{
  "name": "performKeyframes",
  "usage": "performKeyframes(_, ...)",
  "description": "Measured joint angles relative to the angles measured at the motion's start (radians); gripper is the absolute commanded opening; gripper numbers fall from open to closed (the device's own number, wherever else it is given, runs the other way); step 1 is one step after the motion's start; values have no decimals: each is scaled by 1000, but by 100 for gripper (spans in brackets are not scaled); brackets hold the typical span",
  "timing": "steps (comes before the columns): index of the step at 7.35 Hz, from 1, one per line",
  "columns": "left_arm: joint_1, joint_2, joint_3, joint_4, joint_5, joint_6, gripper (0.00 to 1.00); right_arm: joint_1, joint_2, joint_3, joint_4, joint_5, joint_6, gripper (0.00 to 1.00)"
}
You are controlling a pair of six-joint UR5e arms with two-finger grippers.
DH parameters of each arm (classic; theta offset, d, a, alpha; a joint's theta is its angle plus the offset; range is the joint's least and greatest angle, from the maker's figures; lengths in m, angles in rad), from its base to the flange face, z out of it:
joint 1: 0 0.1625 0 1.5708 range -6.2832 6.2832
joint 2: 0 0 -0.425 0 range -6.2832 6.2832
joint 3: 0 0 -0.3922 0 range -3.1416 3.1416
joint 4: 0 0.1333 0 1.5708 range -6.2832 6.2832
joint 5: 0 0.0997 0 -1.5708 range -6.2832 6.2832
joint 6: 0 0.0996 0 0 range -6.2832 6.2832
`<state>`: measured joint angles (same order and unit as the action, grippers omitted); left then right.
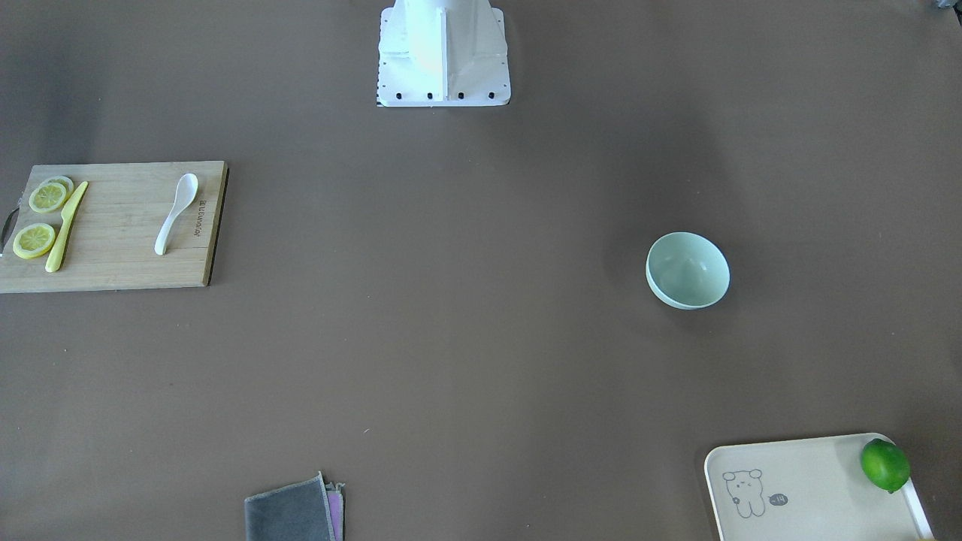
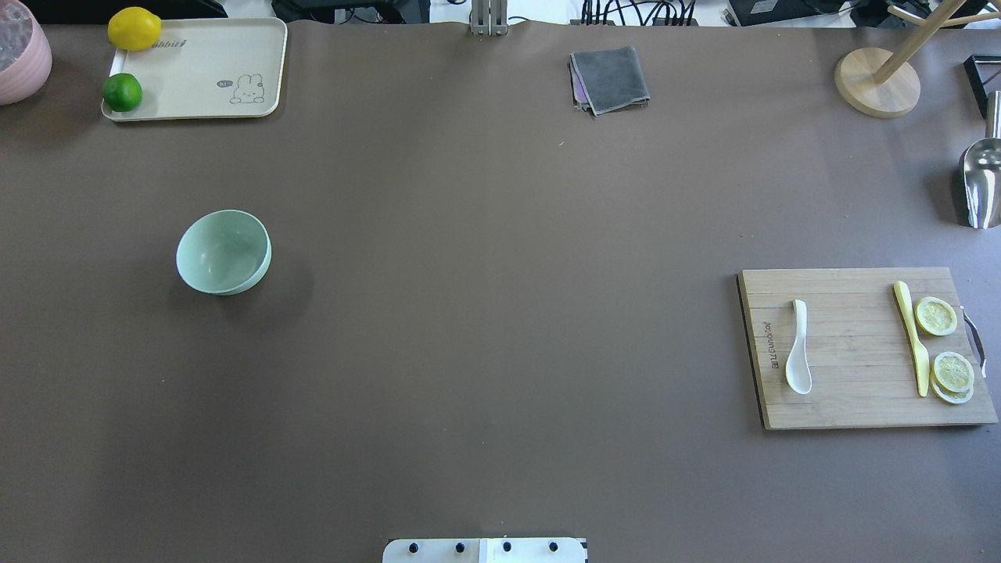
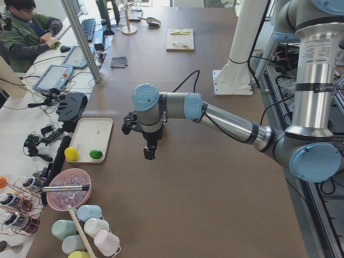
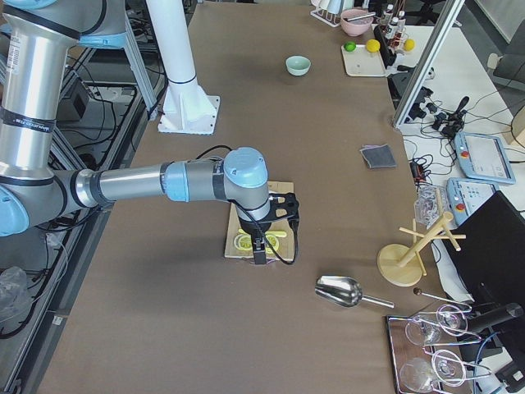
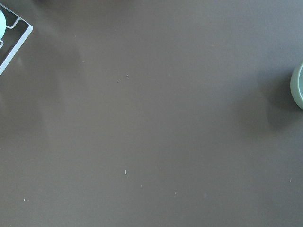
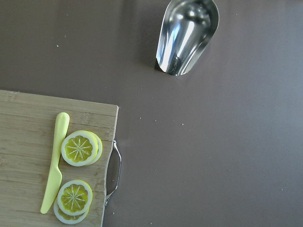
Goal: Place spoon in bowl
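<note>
We saw the spoon (image 2: 798,356) lying flat on the cutting board (image 2: 848,403), scoop toward the robot. It sat just inside the board's inner edge, well apart from the knife (image 2: 912,338) and lemon slices (image 2: 936,316) at the outer edge. The bowl (image 2: 223,252) stood upright on the table (image 2: 500,313), far over on the left side, with a wide brown stretch between it and the board. The right gripper (image 4: 259,253) hung over the board's outer end by the slices. The left gripper (image 3: 149,153) hung above the table near the tray (image 3: 88,141). Both stood with their jaws wide open and held nothing.
</note>
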<state>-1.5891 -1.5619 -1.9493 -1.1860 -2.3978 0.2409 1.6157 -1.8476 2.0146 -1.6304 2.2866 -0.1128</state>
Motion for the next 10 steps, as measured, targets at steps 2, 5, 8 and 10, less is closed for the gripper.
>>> performKeyframes(2,-3,36,-33,-1,0,0,99,-1,-12,-2,37,5,-19,100)
performKeyframes(5,4,-7,17,-126,-11,-1,99,-1,-16,1,58,71,-16,100)
performKeyframes(8,11,-79,194,-459,-45,-94,99,-3,11,5,68,91,14,100)
performKeyframes(10,48,-96,246,-632,-56,-184,98,-21,25,3,83,98,94,100)
